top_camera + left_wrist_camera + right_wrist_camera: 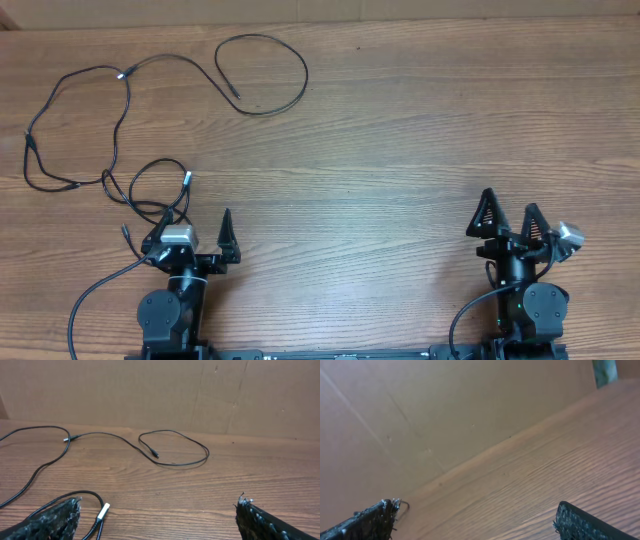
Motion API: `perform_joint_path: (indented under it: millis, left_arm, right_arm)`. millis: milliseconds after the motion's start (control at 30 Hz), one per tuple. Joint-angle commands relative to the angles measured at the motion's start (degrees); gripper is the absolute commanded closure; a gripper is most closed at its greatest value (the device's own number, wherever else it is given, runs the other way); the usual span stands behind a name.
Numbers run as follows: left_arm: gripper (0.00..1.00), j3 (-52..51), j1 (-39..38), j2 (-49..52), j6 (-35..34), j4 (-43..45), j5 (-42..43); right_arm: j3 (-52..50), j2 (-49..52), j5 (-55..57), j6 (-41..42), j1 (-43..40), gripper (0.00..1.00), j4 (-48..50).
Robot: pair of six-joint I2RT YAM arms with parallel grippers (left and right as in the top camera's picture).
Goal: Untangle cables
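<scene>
Thin black cables (110,140) lie spread over the far left of the wooden table (400,130). One runs from a silvery joint (125,73) into a wide loop (290,95). The loop (175,462) also shows in the left wrist view. A smaller loop with a silver-tipped plug (187,180) lies just in front of my left gripper (197,220), which is open over bare wood. That plug (104,511) rests on the table ahead of the fingers. My right gripper (510,205) stands open at the near right, far from the cables, with nothing between its fingers (585,522).
A cardboard wall (160,395) stands along the table's far edge. Thicker black arm cables (95,295) hang at the near edge beside both arm bases. A short dark bit of cord (406,505) shows by the right gripper's left finger.
</scene>
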Motion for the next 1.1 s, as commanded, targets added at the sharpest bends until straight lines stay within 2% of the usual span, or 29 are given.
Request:
perform_joint_path:
  millis: [0,267,433,1067]
  left_arm:
    - [0.01,-0.4,-0.6,-0.5,1.2,0.2,0.0]
    - [0.00,-0.4,-0.6,-0.5,1.2,0.2,0.0]
    - [0.01,-0.4,-0.6,-0.5,1.2,0.2,0.0]
    - [0.01,-0.4,-0.6,-0.5,1.3,0.2,0.0]
  right_arm:
    - [-0.6,-0.5,-0.4,-5.6,1.9,0.00,0.1]
    - [-0.6,-0.5,0.8,-5.7,3.5,0.00,0.1]
    - [-0.6,-0.5,0.4,-9.9,3.5,0.00,0.1]
    - [-0.6,-0.5,0.5,-9.8,3.5,0.00,0.3]
